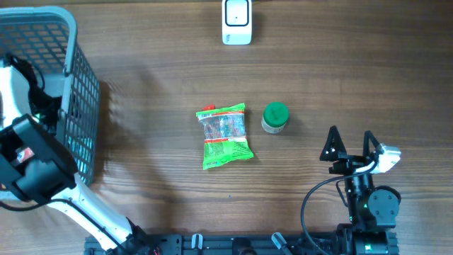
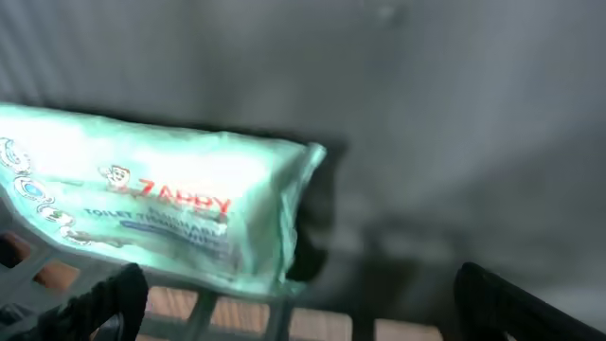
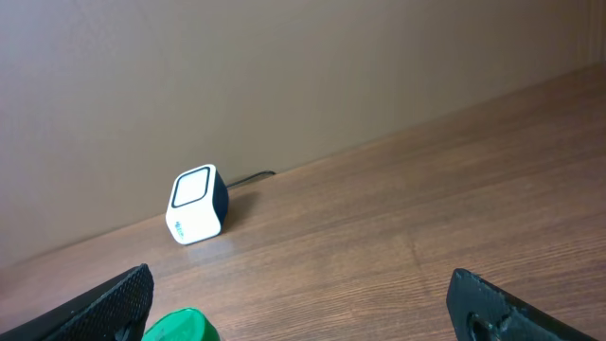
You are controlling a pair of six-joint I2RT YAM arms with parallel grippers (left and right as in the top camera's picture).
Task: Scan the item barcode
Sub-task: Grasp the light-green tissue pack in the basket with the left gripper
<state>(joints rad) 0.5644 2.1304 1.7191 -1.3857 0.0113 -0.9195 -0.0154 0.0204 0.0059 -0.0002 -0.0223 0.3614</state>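
In the left wrist view my left gripper (image 2: 303,317) hangs open inside the grey basket (image 1: 78,85). A pale green pack of Zappy wipes (image 2: 161,208) lies on the basket floor just ahead of it, with nothing between the fingers. The white barcode scanner (image 1: 236,21) stands at the table's far edge and also shows in the right wrist view as the scanner (image 3: 196,205). My right gripper (image 1: 351,145) rests open at the front right, empty. No barcode shows on any item.
A green snack packet (image 1: 225,136) lies at the table's middle. A small jar with a green lid (image 1: 274,117) stands to its right, just ahead of the right gripper's left finger (image 3: 114,303). The basket's mesh walls surround the left gripper.
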